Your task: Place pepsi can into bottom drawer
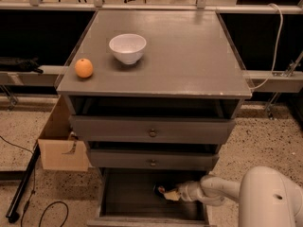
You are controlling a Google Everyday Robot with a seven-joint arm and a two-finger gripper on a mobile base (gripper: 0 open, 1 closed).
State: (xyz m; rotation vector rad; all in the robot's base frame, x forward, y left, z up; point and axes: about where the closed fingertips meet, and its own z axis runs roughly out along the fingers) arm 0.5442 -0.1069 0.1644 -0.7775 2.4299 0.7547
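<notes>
**Cabinet** [189,60]: grey, three drawers, flat top.

**Bottom drawer** [128,195]: lowest of the three, pulled well out, with a dark flat floor showing.

**Gripper** [167,192]: inside the bottom drawer, low over the floor towards its right half, pointing left. It sits at the end of a pale arm [213,190] that enters from the right. Whether the pincer is apart or clamped cannot be told.

**Pepsi can** [159,189]: a small dark shape at the gripper's tip, inside the bottom drawer, on or just above its floor. No logo or lettering can be read.

**Top drawer** [118,129] and **middle drawer** [118,159]: grey fronts, each with one small round knob at centre and a dark gap above.

**White bowl** [127,48]: upright on the cabinet top, left of centre, unmarked.

**Orange** [84,67]: on the cabinet top near the front left corner, apart from the bowl.

**Cardboard box** [61,150]: brown, on the speckled floor against the cabinet's left side, with no print legible.

**Black cable** [49,208]: looped on the floor at lower left.

**White cable** [278,37]: hangs at the right, behind the cabinet.
</notes>
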